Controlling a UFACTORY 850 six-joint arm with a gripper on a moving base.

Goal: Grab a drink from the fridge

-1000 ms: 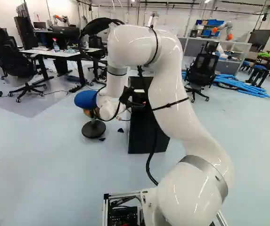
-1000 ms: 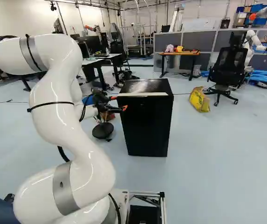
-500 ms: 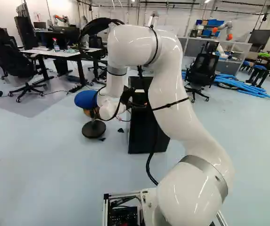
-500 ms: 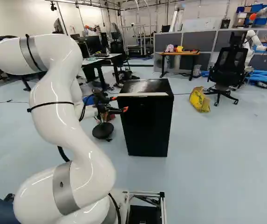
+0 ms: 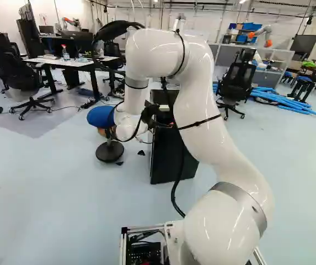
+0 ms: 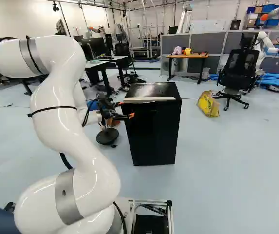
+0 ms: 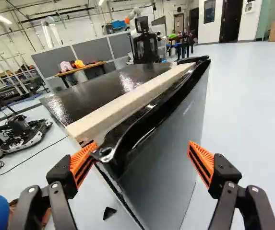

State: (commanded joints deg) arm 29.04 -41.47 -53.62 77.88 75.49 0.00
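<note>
The gripper point(image 6: 125, 109)'s jaws are held spread. The near upper corner of the fridge point(image 7: 171, 139) is framed between them, close by one orange pad point(image 7: 83, 164); whether they touch cannot be told. The fridge is glossy black, its top edged by a pale strip point(image 7: 123, 104). It is stood upright on the floor point(image 6: 222, 165), long axis vertical, front turned toward the base. Beyond, a desk point(image 6: 189, 56) is seen.

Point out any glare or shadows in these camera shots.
Wrist view: bright glare patches on the fridge's black top; right base view: a sheen on that same top, and white highlights on the arm; left base view: a darker patch on the floor around the leftmost office chair.
</note>
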